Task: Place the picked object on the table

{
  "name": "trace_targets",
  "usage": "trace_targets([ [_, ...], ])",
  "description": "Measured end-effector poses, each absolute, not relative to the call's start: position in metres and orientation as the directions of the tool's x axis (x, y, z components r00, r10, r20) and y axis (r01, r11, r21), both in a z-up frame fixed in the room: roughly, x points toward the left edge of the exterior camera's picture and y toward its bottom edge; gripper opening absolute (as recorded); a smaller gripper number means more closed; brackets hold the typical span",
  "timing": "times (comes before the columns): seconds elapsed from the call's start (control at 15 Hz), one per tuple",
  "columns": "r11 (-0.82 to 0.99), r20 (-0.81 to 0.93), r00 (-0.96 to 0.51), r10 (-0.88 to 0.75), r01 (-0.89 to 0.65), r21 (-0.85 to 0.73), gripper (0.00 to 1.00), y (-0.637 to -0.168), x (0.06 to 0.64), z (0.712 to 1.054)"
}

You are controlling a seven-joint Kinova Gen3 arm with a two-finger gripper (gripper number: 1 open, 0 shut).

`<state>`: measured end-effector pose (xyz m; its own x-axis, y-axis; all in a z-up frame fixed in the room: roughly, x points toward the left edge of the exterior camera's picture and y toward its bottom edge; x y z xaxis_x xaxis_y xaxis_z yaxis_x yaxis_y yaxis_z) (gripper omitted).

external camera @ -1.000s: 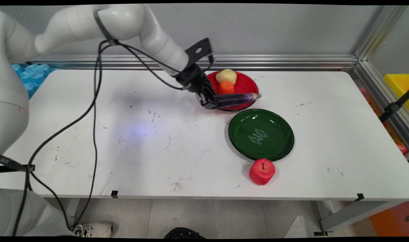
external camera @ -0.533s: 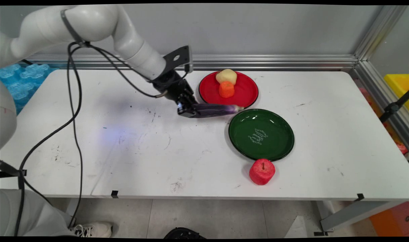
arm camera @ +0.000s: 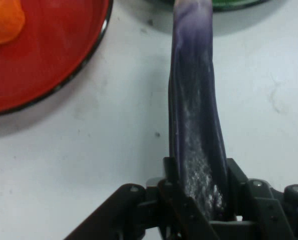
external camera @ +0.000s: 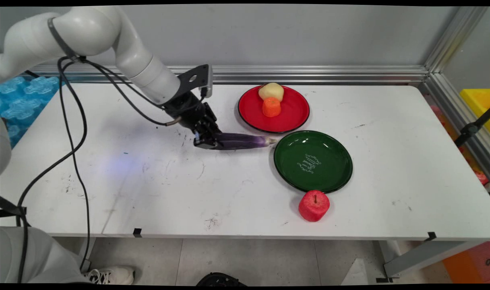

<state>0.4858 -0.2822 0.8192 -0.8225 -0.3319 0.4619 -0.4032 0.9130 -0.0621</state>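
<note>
White rounded arm (external camera: pixel 87 32) (black cables (external camera: pixel 73 133) trailing), black claw (external camera: pixel 206 139).

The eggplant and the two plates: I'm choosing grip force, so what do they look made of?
The eggplant looks like soft foam or rubber: matte purple skin, whitish scuffs near the gripper, which is shut on it. The red plate and green plate look like hard enamel or glazed ceramic, with glossy highlights and dark rims.

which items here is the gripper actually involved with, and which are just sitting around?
Involved:
- gripper, shut on the purple eggplant, holding it by one end, the other end pointing at the green plate

Lying about:
- red plate holding an orange piece and a pale yellow piece
- red apple beside the green plate's near rim
</note>
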Motion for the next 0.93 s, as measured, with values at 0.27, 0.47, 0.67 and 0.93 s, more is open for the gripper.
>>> trace_targets([
  [0.27,0.918,0.452,-0.830,-0.326,-0.393,-0.059,0.00,-0.273,0.495,0.816],
  [0.47,0.921,0.448,-0.834,-0.322,-0.386,-0.057,0.00,-0.267,0.499,0.815],
  [0.67,0.923,0.445,-0.837,-0.319,-0.381,-0.056,0.00,-0.263,0.502,0.813],
  [0.93,0.925,0.442,-0.839,-0.316,-0.375,-0.052,0.00,-0.258,0.504,0.811],
])
